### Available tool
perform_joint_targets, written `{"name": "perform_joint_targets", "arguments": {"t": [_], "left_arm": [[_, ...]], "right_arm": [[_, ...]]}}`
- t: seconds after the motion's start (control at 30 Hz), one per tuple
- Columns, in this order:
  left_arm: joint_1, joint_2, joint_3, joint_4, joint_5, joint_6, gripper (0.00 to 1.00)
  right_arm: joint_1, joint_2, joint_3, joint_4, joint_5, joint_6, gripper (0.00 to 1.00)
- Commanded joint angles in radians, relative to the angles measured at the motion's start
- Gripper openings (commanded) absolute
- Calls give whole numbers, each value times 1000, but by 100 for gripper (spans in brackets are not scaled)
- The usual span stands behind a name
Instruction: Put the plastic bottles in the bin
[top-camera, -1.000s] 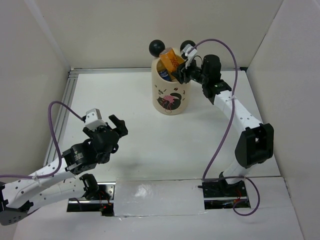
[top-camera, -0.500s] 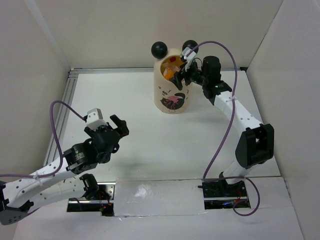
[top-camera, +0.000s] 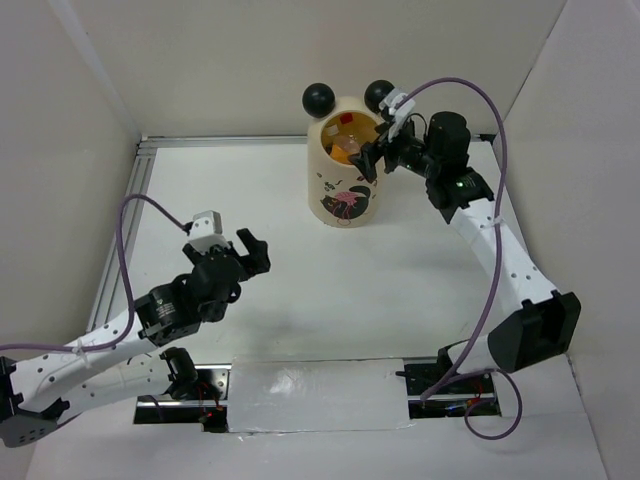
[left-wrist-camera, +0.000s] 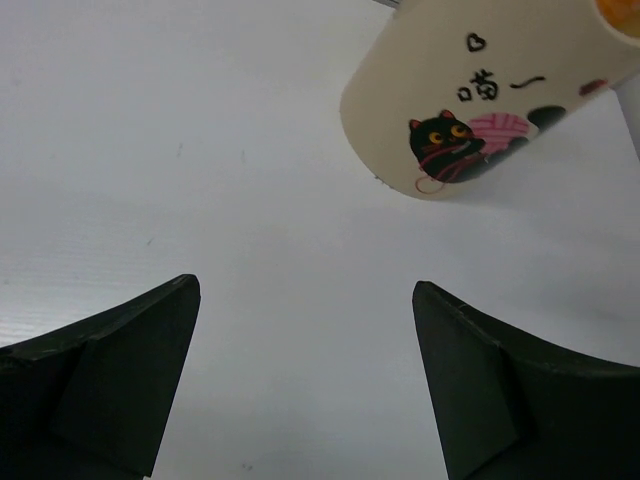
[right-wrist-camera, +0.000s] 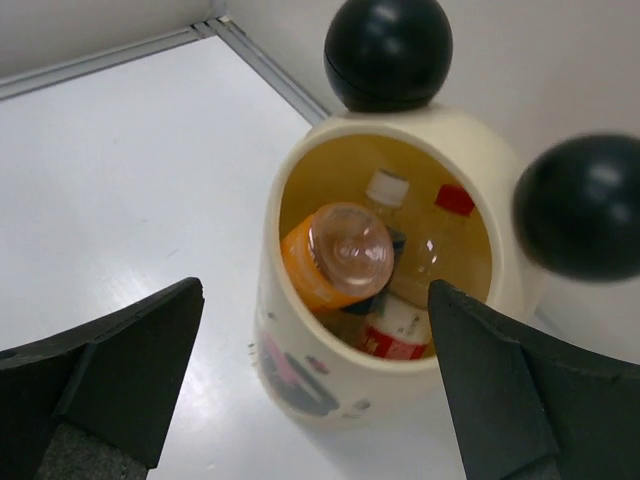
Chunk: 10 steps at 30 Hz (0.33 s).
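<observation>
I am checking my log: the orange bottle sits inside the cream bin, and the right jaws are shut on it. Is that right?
Not quite. The orange bottle does sit inside the cream bin, but the right gripper has its jaws open, clear of it; the right wrist view shows this.

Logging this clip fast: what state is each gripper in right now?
Left gripper: open, holding nothing.
Right gripper: open, empty, above the bin.

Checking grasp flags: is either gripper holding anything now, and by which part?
Nothing is held. The right gripper is open above the bin, with the orange bottle lying loose inside it. The left gripper is open over the table.
</observation>
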Motion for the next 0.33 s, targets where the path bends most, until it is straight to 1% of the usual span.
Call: {"name": "perform_joint_targets", "arguments": {"t": [0.0,0.03,0.07,0.1,0.13,0.17,0.2,0.23,0.3], "left_arm": [[-4,9,-2,191,175,239,100],[-4,9,-2,249,244,297,100],[11,9,-2,277,276,320,100],[22,18,-16,299,312,336,100],[54,27,-16,317,373,347,100],[73,27,-16,328,398,347,100],[90,41,-16,337,421,356,100],[123,56,-16,337,471,356,100],[157,79,-7,348,513,380,100]], "right_arm": [[-33,-48,52,-190,86,178,100],[-33,-72,13,-242,136,283,100],[-43,-90,-22,-261,188,307,100],[-53,-115,-64,-261,283,317,100],[-53,-164,-131,-273,343,340,100],[-53,-185,-159,-285,398,340,100],[-79,-202,-180,-294,449,328,100],[-89,-237,-219,-314,472,315,100],[-135,-287,-269,-314,502,315,100]]}}
